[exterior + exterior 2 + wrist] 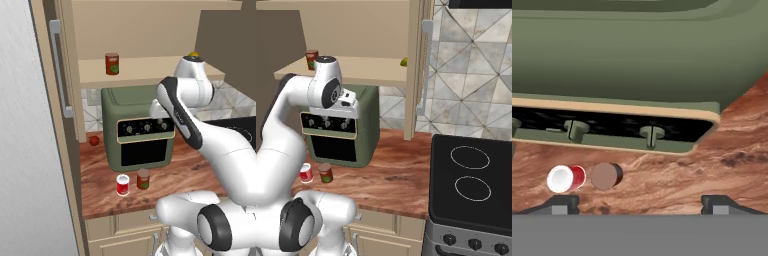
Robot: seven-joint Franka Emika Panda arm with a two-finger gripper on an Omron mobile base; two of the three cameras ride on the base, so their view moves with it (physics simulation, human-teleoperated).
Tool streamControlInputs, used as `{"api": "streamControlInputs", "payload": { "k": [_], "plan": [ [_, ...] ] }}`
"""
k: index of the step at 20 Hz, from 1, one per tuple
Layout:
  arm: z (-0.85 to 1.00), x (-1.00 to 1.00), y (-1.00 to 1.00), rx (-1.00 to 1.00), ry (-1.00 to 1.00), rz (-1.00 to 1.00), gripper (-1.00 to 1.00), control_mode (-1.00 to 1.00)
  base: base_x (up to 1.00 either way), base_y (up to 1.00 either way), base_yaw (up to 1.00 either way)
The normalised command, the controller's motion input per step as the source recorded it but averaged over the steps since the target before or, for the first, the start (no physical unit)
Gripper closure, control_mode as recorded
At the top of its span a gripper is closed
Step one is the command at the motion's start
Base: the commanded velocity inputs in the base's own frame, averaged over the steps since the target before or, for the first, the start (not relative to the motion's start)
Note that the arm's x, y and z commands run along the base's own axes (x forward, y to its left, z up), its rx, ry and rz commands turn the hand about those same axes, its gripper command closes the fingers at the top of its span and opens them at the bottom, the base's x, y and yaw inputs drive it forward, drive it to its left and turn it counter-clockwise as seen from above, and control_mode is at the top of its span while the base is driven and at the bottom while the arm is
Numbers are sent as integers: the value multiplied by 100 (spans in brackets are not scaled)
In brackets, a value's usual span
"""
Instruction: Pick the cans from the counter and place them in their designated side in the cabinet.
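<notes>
On the wood-grain counter (185,167), lower left of frame, the red can (122,185) and brown can (143,179) stand untouched before the green oven (137,127). The gripper (641,204) hangs released and empty above them, so the first pick seems pending; next it must descend over one can.

Two cans (133,182) side by side on counter (170,170) before oven (137,127) — third can (112,64) on cabinet shelf (150,67) above

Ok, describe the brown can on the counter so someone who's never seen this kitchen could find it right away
Start at the green oven standing on the reddish wood counter. Just in front of its door stand two small tins side by side. The brown can is the one with a green label patch and a brown top, on the stove side of the bright red can with the white top.
</notes>
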Motion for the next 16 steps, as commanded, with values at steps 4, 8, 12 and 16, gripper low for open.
{"api": "streamControlInputs", "payload": {
  "k": [4,8,12,16],
  "plan": [
    [0,-7,29,0,0,0,-100,-100,0,0,0],
    [0,-7,36,0,0,0,-100,-100,0,0,0],
    [0,-7,41,0,0,1,-100,-100,0,0,0],
    [0,-12,41,0,0,2,-100,-100,0,0,0]
  ]
}}
